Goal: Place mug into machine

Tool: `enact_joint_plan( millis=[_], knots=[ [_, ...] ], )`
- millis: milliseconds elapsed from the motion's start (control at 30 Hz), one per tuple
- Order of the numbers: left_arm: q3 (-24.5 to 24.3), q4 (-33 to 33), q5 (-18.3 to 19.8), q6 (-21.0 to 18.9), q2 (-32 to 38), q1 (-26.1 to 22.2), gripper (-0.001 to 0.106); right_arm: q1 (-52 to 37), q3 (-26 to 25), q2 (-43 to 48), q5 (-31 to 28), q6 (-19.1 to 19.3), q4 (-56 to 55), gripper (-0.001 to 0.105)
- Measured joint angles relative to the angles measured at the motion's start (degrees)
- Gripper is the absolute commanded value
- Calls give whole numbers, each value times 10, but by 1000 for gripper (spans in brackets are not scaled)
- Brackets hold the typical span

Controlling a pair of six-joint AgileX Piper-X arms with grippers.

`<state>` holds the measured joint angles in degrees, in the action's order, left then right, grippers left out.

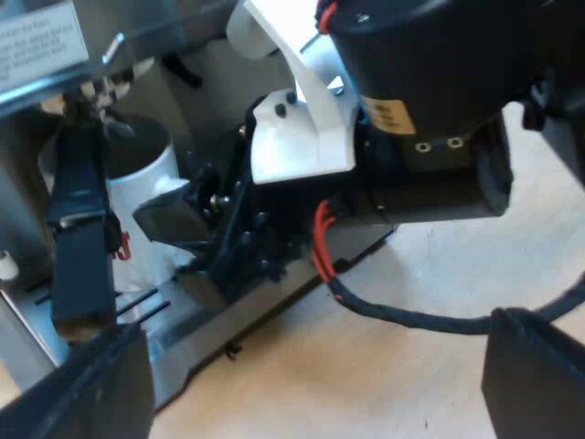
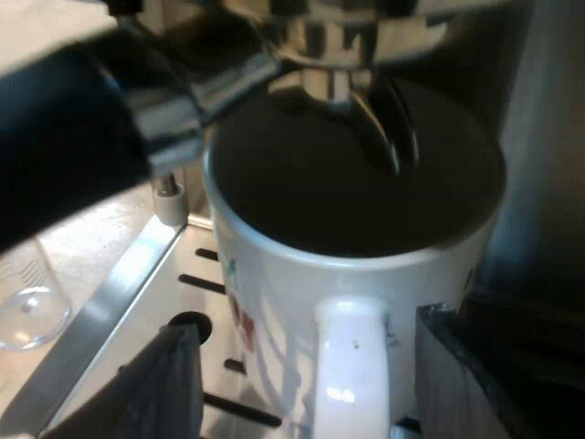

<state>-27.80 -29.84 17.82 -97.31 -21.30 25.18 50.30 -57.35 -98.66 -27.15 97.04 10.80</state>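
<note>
A white mug [image 2: 302,274] with a small red print stands on the machine's slotted drip tray [image 2: 206,283], right under the metal holder's spouts [image 2: 329,55]. My right gripper [image 2: 306,361] is open, one finger [image 2: 169,384] on each side of the mug's handle [image 2: 352,366], with a gap on both sides. From the left wrist view, the mug [image 1: 146,187] stands behind the holder's dark handle [image 1: 78,247], and the right gripper [image 1: 187,229] is at its side. My left gripper [image 1: 311,384] hangs open over the wooden table, holding nothing.
A clear measuring glass [image 2: 27,306] stands on the table beside the drip tray. The holder is locked into the espresso machine [image 1: 37,46], its handle jutting out over the tray [image 1: 137,311]. The right arm's body [image 1: 411,110] reaches across above the light table [image 1: 411,311].
</note>
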Motion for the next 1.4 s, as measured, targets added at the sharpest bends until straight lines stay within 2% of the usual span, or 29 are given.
enact_joint_plan(
  millis=[167, 333, 500, 667, 767, 833, 900, 933, 1000, 1233, 1400],
  knots=[
    [-26, 0, 0, 0, -1, 0, 74, 0, 4, 33, -7, 0, -47, 54],
    [-43, 2, 1, 0, 4, 0, 74, 7, 41, 88, -15, -6, -59, 54],
    [-43, -8, 2, 0, 48, 0, 74, 42, 90, 147, -38, -6, -60, 54],
    [-44, -37, 2, 0, 97, 0, 74, 80, 108, 189, -74, -6, -63, 54],
    [-44, -49, 2, 0, 114, 0, 74, 97, 109, 208, -75, -6, -63, 53],
    [-44, -59, 4, -11, 118, 0, 74, 106, 109, 219, -75, -6, -63, 48],
    [-44, -61, 4, -38, 118, 0, 74, 110, 109, 229, -75, -6, -63, 30],
    [-44, -61, 2, -43, 118, 0, 74, 110, 109, 231, -75, -6, -63, 24],
    [-44, -61, -5, -48, 117, 0, 74, 111, 109, 236, -75, -6, -53, 2],
    [-44, -52, -26, -54, 73, 0, 74, 109, 109, 235, -40, 11, -23, 0],
    [-44, -5, -27, -57, 21, 0, 74, 89, 105, 235, -32, 14, -19, 0]
  ],
)
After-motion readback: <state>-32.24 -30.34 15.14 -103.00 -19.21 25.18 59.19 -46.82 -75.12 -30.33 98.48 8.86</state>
